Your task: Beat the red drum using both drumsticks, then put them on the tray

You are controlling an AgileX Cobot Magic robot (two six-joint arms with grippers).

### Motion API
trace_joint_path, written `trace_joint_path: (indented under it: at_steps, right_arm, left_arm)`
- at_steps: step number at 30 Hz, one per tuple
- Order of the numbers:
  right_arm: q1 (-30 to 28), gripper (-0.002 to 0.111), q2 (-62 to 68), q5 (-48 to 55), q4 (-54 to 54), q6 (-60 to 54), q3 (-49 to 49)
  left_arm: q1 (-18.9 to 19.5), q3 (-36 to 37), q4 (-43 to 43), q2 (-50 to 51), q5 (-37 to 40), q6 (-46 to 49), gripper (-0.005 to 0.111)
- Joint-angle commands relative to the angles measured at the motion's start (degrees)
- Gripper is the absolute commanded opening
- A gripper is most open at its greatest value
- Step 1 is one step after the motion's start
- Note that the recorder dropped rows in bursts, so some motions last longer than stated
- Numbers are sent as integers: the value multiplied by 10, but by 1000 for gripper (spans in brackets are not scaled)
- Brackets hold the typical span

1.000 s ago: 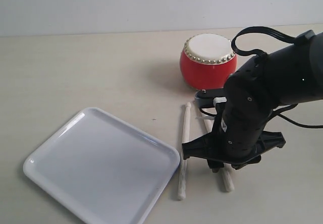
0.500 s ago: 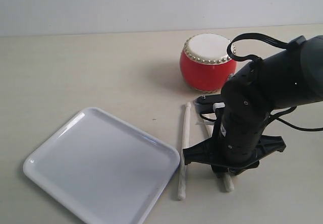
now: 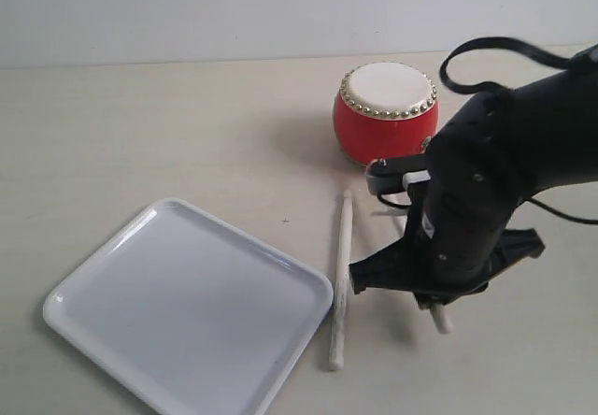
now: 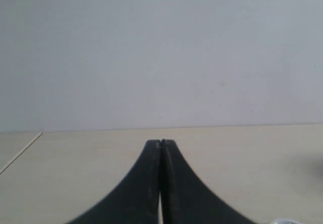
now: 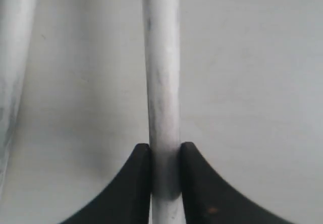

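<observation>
Beside the tray (image 3: 187,303), the right fingers (image 5: 136,183) grip one drumstick (image 5: 161,82), carried rightward since a moment ago; the other drumstick (image 3: 341,265) lies on the bench (image 3: 140,125), left fingers (image 4: 146,183) pressed together, empty. Beating the drum (image 3: 385,121) likely comes next.

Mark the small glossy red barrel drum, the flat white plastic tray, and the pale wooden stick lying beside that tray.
Red drum (image 3: 385,127): exterior view, red side wall.
White tray (image 3: 187,303): exterior view, bare floor.
Wooden stick (image 3: 343,247): exterior view, mid-shaft.
</observation>
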Motion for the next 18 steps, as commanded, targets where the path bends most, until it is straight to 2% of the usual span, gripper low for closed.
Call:
trace_joint_path:
  at_steps: [1, 3, 6, 10, 18]
  right_arm:
    - [1, 0, -132, 40, -47, -71, 2]
    - [1, 0, -210, 40, -44, -86, 6]
    - [1, 0, -401, 62, -33, -128, 8]
    - [1, 0, -535, 87, -16, -138, 8]
    - [1, 0, -579, 81, -11, -165, 26]
  left_arm:
    - [-9, 2, -1, -2, -2, 2, 0]
    - [-16, 2, -1, -2, -2, 2, 0]
    - [-16, 2, -1, -2, -2, 2, 0]
    - [-16, 2, -1, -2, -2, 2, 0]
    - [-16, 2, 0, -2, -2, 10, 0]
